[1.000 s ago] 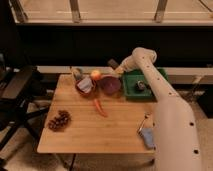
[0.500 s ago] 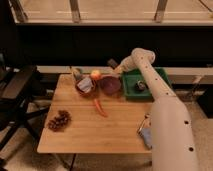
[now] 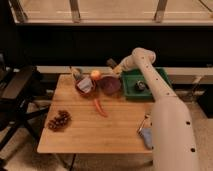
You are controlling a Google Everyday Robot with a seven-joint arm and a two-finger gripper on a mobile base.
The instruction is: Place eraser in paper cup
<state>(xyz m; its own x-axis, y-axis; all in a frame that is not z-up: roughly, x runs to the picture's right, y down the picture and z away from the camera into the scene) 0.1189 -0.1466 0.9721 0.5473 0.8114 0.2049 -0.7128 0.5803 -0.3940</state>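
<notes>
Eyes on the gripper (image 3: 111, 62): a small dark flat shape high at the back of the counter (image 3: 90, 135), right at the tip of the arm (image 3: 115, 66), just behind the purple bowl (image 3: 110, 84). It reads as being up off the wood, but whether its jaws are clenched on the eraser or merely touching it, I cannot tell from here. As for handling, I'd judge the eraser light and stiff, with a matte skin that should not slip much; nothing fragile about it. The sensible hold is across its short width near the middle, so it hangs level and doesn't swing. Held by one end, it could pivot and catch a rim on the way in. Now the target: the cup (image 3: 76, 74) looks to be the small pale one at the back left, well left of the tool, with the orange (image 3: 95, 75) and a reddish bowl (image 3: 85, 86) between them. A paper cup is light and narrow, so I'd expect it to tip or skid if nudged; dropping the eraser end-first from straight above seems the safer entry. Off to the right sits the green tray (image 3: 159, 92), the arm (image 3: 150, 75) crossing over it. Nearer front, a carrot (image 3: 100, 106), grapes (image 3: 59, 120) and a blue pad (image 3: 145, 134) lie clear of the route.
</notes>
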